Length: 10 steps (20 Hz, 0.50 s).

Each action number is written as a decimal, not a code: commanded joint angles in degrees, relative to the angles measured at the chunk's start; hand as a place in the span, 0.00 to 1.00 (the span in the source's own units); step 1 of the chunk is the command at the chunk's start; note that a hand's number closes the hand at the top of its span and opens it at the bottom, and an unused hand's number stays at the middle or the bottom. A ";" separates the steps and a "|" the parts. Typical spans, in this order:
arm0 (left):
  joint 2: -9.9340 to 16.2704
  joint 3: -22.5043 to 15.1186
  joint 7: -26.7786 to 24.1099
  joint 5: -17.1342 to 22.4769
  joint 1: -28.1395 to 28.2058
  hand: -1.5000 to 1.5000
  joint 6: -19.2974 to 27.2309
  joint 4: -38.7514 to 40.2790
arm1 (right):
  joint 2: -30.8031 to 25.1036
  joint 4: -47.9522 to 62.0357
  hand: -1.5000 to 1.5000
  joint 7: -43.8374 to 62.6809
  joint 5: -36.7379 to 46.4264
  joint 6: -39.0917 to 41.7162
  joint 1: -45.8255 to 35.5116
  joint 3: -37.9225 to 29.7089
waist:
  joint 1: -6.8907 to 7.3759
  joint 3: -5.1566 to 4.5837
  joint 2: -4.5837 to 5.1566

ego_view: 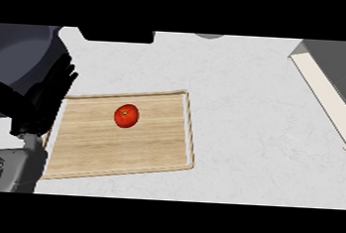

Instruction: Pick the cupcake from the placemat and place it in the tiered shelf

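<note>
Nothing is picked up yet. The left hand (pixel 38 99) rests at the frame's left edge, fingers straight and holding nothing. On the wooden mat (pixel 123 153), left of centre, lies a red thing (pixel 126 116), the cupcake, though it looks like a tomato. Next comes reaching it, then the shelf (pixel 331 92) at upper right.

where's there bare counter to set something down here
The widest bare stretch is the white counter between the wooden board and the grey shelf at right. The board itself is bare below and right of the red object. It is crowded at left, where the left hand rests, open, over the board's edge.
</note>
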 commanded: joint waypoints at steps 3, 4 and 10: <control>0.68 0.54 2.00 0.55 1.50 0.50 -0.53 -4.31 | -4.90 8.59 1.00 -10.62 -4.47 -2.87 5.23 -10.51 | 0.17 0.04 -0.07; -0.03 0.74 0.96 -1.05 -2.05 0.50 0.75 0.87 | -5.12 8.23 1.00 -9.60 -4.52 -3.13 3.71 -9.48 | -0.03 0.00 0.00; 0.07 1.65 2.06 0.44 -3.77 0.50 -0.49 1.20 | -9.40 23.22 1.00 -22.84 -6.42 -6.90 4.72 -13.75 | 0.22 0.02 0.13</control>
